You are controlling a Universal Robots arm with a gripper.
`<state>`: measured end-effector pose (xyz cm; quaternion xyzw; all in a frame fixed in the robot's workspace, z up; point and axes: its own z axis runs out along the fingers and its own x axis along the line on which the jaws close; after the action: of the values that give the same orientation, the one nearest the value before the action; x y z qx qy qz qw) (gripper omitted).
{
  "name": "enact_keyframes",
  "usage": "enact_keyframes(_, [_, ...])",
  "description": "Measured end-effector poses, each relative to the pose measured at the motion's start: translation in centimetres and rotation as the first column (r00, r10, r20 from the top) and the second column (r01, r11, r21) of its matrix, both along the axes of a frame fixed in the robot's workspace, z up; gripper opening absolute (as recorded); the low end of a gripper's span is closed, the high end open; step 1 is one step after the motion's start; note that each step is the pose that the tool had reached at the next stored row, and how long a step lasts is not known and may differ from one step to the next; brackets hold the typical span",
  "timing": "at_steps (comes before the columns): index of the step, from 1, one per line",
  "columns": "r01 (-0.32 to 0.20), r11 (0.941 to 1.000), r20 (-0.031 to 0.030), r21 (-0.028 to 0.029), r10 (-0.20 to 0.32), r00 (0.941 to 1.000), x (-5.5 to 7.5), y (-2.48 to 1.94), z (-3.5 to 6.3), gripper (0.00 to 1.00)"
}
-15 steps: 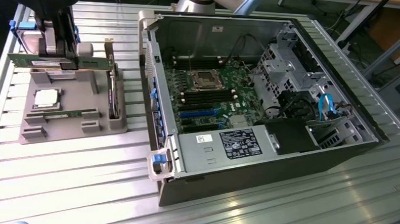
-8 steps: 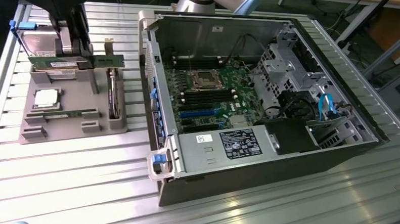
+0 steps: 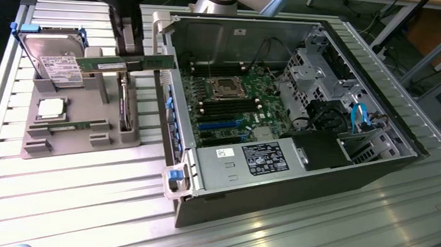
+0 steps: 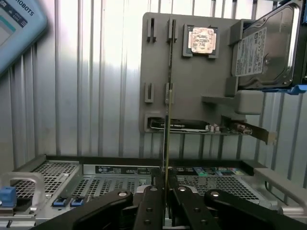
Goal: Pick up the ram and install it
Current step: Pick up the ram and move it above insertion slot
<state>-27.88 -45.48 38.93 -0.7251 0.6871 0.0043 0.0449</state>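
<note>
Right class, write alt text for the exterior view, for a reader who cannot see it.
The arm's jaws hold the green ram level over a grey parts holder, beside an open computer case; a hard drive sits in the holder.

gripper (image 4: 165, 194) clamped on ram (image 4: 168, 96), seen edge-on | behind it: gray tray (image 4: 192, 86) holding processor (image 4: 201, 40), hard drive (image 4: 264, 48), dark card (image 4: 184, 125) | case rim (image 4: 96, 170) near gripper
</note>
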Motion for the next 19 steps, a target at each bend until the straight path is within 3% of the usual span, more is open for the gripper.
enact_keyframes(8, [-0.017,0.9998,-0.0002,0.0,0.017,0.9998,3.1,0.0,0.23,0.14])
enact_keyframes(13, [-0.018,0.9998,-0.0006,-0.0001,0.018,0.9998,3.3,0.0,0.24,0.14])
enact_keyframes(15, [-0.017,0.9998,-0.0037,-0.0003,0.017,0.9998,3.9,0.0,0.24,0.14])
enact_keyframes(16, [-0.018,0.9998,-0.0109,-0.0002,0.018,0.9998,4.4,0.0,0.25,0.14])
enact_keyframes(18, [-0.018,0.9998,-0.0327,0.0004,0.018,0.9993,5.4,0.0,0.27,0.14])
enact_keyframes(19, [-0.02,0.9998,-0.053,0.0004,0.02,0.9984,6.1,0.0,0.28,0.14])
